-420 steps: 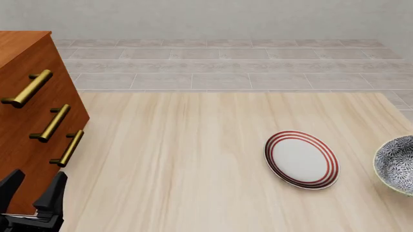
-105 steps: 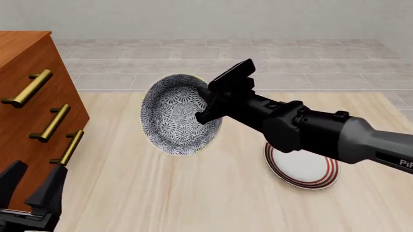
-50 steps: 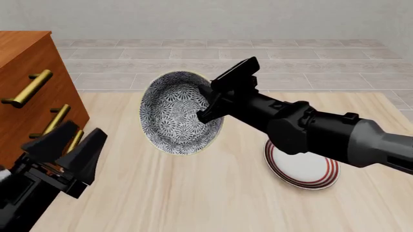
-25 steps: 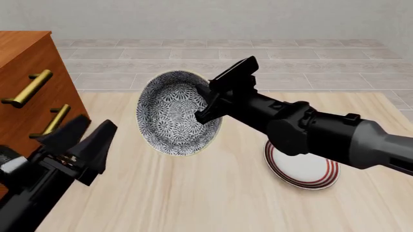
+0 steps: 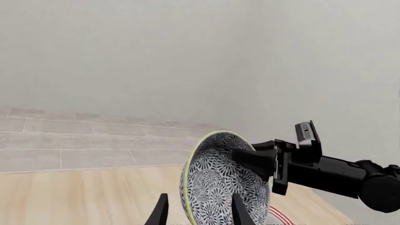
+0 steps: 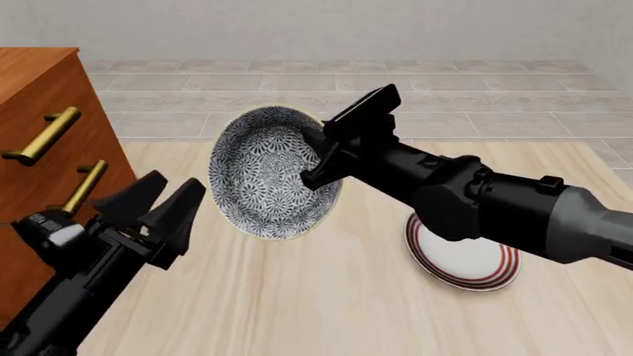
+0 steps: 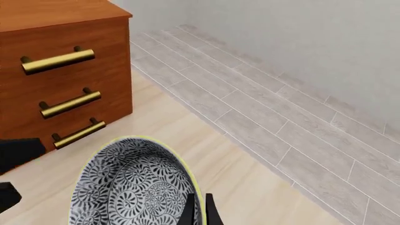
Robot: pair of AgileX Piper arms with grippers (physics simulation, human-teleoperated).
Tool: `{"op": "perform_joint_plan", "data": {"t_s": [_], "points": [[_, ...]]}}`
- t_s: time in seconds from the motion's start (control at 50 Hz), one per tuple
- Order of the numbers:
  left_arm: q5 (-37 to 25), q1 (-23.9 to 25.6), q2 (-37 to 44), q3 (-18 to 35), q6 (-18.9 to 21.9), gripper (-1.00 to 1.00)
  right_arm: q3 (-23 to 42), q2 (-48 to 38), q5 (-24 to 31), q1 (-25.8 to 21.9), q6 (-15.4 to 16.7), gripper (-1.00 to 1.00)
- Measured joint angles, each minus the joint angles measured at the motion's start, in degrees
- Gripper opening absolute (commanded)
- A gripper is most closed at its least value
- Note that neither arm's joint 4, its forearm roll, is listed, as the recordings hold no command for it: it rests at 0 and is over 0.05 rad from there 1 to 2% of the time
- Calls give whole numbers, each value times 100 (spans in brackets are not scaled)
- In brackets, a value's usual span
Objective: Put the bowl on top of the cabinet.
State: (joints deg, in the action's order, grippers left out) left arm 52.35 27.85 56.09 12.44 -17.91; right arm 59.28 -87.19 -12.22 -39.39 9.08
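The bowl (image 6: 265, 178), black-and-white floral with a pale rim, hangs tilted on edge above the table. My right gripper (image 6: 322, 152) is shut on the bowl's right rim. The right wrist view shows this gripper (image 7: 196, 212) pinching the bowl (image 7: 128, 187) at the rim. My left gripper (image 6: 180, 181) is open just left of the bowl, fingertips pointing at it. In the left wrist view the bowl (image 5: 222, 185) stands edge-on ahead of the open left gripper (image 5: 198, 213), its near rim in line with the gap. The reddish-brown cabinet (image 6: 40, 141) stands at the far left.
A flat white plate with red rings (image 6: 465, 259) lies on the table under the right arm. The cabinet's brass handles (image 6: 44, 135) stick out toward the left arm. Grey tiled floor and a wall lie beyond the table.
My left arm has risen and moved right, bringing its open gripper close to the bowl's left rim. The right gripper still holds the bowl in nearly the same place.
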Motion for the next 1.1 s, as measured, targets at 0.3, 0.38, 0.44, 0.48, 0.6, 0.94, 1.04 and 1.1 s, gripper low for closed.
{"op": "perform_joint_plan", "data": {"t_s": [0.3,0.38,0.44,0.48,0.6,0.94,1.04,1.1], "points": [[289,20,478,101,0,100,-38,66,-10,-3,22,-100],[355,23,605,130,12,100,-50,81,-15,-1,27,-100],[401,31,710,159,16,100,-58,93,-19,0,29,-100],[429,38,781,182,17,100,-64,101,-21,1,30,-100],[476,61,958,260,25,100,-81,126,-26,7,34,-100],[642,139,1381,422,-27,100,-119,231,-15,9,51,-100],[673,169,1489,468,-49,100,-126,262,-8,6,53,-100],[686,186,1545,493,-57,100,-128,278,-4,3,55,-100]]}}
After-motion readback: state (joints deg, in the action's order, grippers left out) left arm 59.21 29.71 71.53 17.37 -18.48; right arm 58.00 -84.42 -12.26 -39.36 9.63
